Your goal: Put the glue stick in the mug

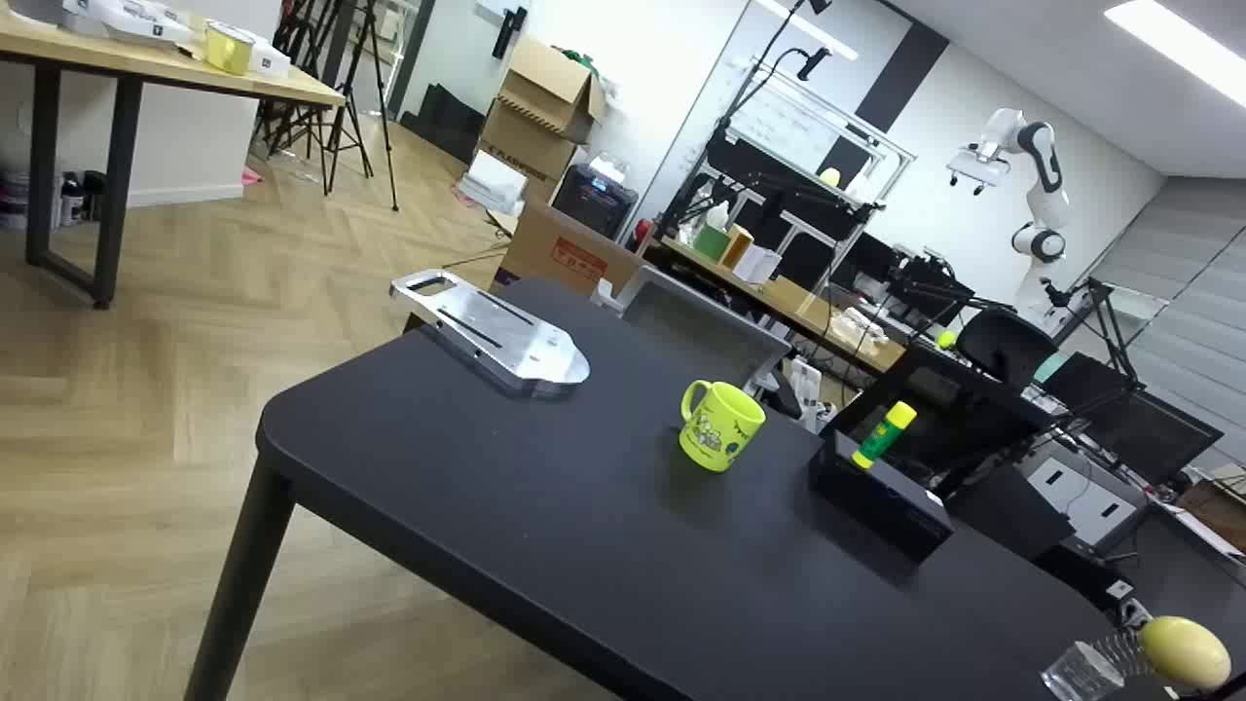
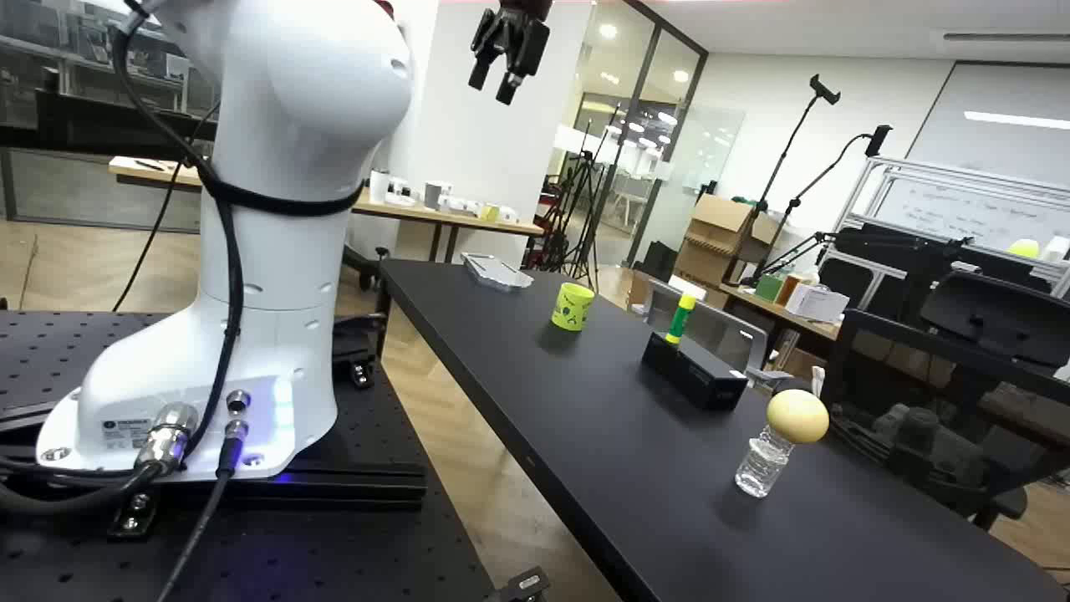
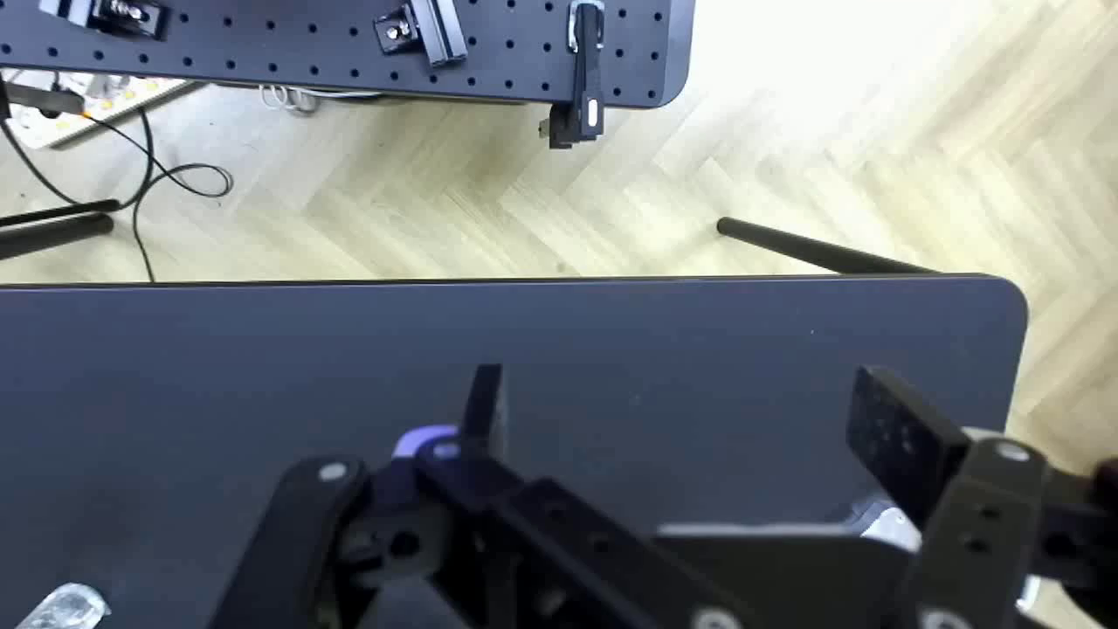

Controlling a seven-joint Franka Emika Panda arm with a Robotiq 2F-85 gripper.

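Note:
The glue stick, green with yellow ends, shows in both exterior views [image 1: 884,435] [image 2: 680,319]. It stands upright on one end of a low black box [image 1: 881,506] [image 2: 694,372]. The lime yellow-green mug [image 1: 721,426] [image 2: 573,307] stands upright on the black table [image 1: 545,487], apart from the box, with its handle visible in an exterior view. My gripper [image 2: 491,86] is high above the table, away from both. In the wrist view its fingers [image 3: 677,384] are wide apart with nothing between them. Mug and glue stick do not show in the wrist view.
A flat grey-white tray [image 1: 506,336] [image 2: 499,272] lies at one end of the table. A clear glass jar [image 1: 1082,674] [image 2: 761,466] with a spring and a yellow ball [image 1: 1184,650] [image 2: 797,416] stands toward the opposite end. Chairs stand along one side.

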